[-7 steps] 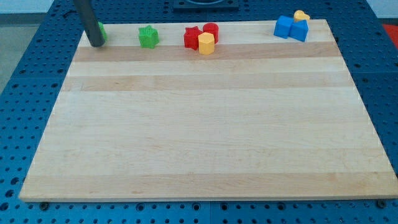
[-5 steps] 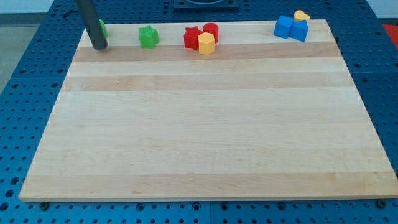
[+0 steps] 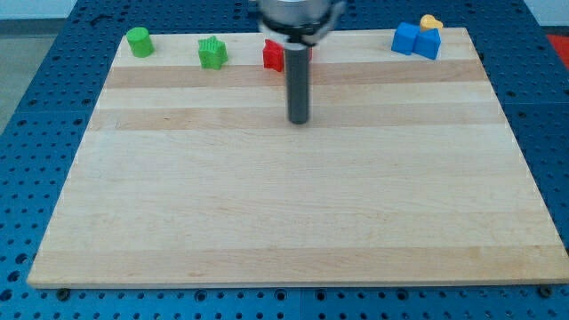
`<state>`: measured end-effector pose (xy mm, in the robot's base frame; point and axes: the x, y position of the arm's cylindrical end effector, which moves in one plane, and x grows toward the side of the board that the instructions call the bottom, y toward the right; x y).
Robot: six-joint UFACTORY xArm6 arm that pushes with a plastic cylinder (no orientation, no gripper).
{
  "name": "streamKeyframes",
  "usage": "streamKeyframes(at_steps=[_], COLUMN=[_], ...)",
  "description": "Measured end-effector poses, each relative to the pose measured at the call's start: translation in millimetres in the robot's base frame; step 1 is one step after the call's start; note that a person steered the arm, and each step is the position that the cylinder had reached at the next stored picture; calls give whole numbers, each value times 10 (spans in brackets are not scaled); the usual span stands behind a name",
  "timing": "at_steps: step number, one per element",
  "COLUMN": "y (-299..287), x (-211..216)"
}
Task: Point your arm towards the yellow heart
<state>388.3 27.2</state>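
The yellow heart [image 3: 431, 21] lies at the board's top right edge, just behind two blue blocks [image 3: 416, 41]. My tip [image 3: 299, 121] rests on the board near the top centre, far to the left of the heart and below it. The rod stands in front of the red star [image 3: 273, 55] and hides the yellow block and the other red block beside it.
A green block [image 3: 138, 41] sits at the top left corner. A green star [image 3: 212, 52] sits to its right. The wooden board [image 3: 293, 204] lies on a blue perforated table.
My tip has moved from the top left corner, beside the green block, rightward and down to the top centre. The green block is now uncovered. The blocks have not moved.
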Motion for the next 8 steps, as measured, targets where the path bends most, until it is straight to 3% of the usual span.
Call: streamKeyframes(at_steps=[2, 3, 5, 6, 8], y=[1109, 1244, 2069, 2230, 2474], x=[-276, -355, -522, -727, -1550])
